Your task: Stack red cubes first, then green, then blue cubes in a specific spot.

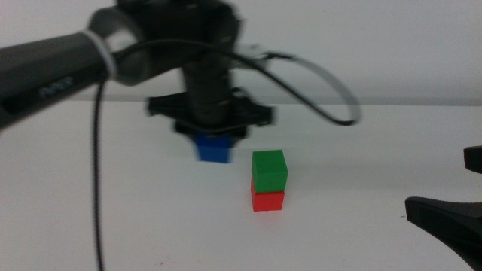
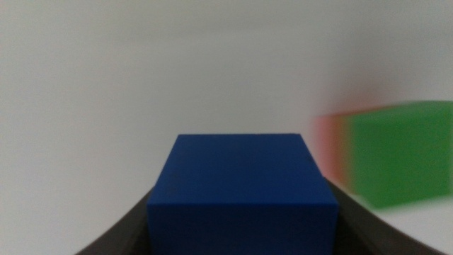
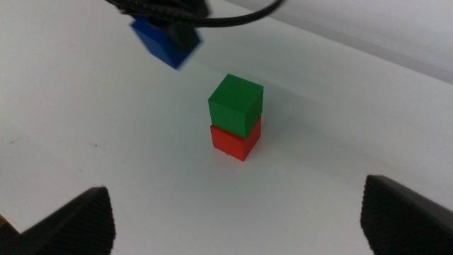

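The left arm reaches in blurred across the middle view, and its body hides the tips of the left claw (image 1: 213, 135), so only the lower part of the blue cube (image 1: 214, 148) shows beneath it there. In the left wrist view the same cube fills the foreground, the two dark jaws pressed against its opposite sides, so the left claw is pinching the blue cube; the stack beyond it is smeared and cut off at the picture's edge, readable only as a green patch with a red fringe. Whether the blue cube touches the surface (image 1: 361, 173) or hangs just above it cannot be told. The blue cube is a plain, matte, deep blue. The green cube (image 1: 269, 170) sits squarely on top of the red cube (image 1: 267, 200), both matte and of like size, the green one turned very slightly from the red one's edges. The blue cube lies near this stack, apart from it, on the left arm's side and farther from the camera. The right claw (image 3: 237, 219) waits at the near right corner, jaws spread wide. The surface is plain white, with a pale wall behind it.
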Controlling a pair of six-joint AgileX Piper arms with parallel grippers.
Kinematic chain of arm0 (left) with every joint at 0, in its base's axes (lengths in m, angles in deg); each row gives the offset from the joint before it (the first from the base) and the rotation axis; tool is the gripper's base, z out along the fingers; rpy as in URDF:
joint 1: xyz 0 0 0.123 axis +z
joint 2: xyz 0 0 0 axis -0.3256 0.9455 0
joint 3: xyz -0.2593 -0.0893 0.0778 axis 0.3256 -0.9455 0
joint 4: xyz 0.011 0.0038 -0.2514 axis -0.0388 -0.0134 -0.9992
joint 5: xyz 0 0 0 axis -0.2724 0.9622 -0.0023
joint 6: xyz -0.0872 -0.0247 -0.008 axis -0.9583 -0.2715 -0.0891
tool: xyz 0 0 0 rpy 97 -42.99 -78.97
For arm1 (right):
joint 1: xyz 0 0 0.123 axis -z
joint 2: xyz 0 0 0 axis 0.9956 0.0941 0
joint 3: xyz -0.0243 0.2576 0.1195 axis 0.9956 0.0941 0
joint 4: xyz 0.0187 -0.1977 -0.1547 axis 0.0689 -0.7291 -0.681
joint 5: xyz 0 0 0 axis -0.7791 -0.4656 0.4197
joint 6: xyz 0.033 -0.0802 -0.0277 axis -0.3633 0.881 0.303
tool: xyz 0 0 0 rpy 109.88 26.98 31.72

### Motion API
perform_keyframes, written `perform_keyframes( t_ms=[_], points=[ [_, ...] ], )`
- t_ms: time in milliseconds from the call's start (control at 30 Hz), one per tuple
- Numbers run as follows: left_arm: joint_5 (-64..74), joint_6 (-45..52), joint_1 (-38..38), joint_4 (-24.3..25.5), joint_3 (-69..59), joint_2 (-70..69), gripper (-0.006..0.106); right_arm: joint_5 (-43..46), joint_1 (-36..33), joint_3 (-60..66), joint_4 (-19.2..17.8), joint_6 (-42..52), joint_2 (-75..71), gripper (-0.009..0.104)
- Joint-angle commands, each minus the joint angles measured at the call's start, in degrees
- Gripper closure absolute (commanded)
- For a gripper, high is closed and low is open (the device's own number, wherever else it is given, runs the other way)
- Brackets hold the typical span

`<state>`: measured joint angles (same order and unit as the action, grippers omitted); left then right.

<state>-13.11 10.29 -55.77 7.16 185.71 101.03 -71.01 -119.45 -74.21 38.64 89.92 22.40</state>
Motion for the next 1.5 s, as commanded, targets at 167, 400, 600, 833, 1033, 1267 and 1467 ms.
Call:
perform_keyframes(
  t_ms=[167,400,600,833,1033,1267,1467],
  points=[
    [5.7,-10.2,-8.4,-2.7,9.6,3.9,0.102,0.9,0.3,0.1,-0.3,0.2,-0.2,0.002],
    [5.9,-14.4,-8.5,-3.3,13.0,6.9,0.102,0.9,0.3,0.1,-0.3,0.2,-0.2,0.002],
    [5.9,-14.6,-6.8,-3.2,13.0,8.3,0.102,0.9,0.3,0.1,-0.3,0.2,-0.2,0.002],
    [5.9,-13.9,-5.3,-3.3,13.0,9.6,0.102,0.9,0.3,0.1,-0.3,0.2,-0.2,0.002],
    [5.9,-13.3,-5.1,-3.8,13.0,9.8,0.102,0.9,0.3,0.1,-0.3,0.2,-0.2,0.002],
    [5.9,-11.6,-5.1,-6.1,13.0,9.8,0.102,0.9,0.3,0.1,-0.3,0.2,-0.2,0.002],
    [5.9,-11.6,-5.1,-6.8,13.0,9.8,0.102,0.9,0.3,0.1,-0.3,0.2,-0.2,0.002]
  ],
)
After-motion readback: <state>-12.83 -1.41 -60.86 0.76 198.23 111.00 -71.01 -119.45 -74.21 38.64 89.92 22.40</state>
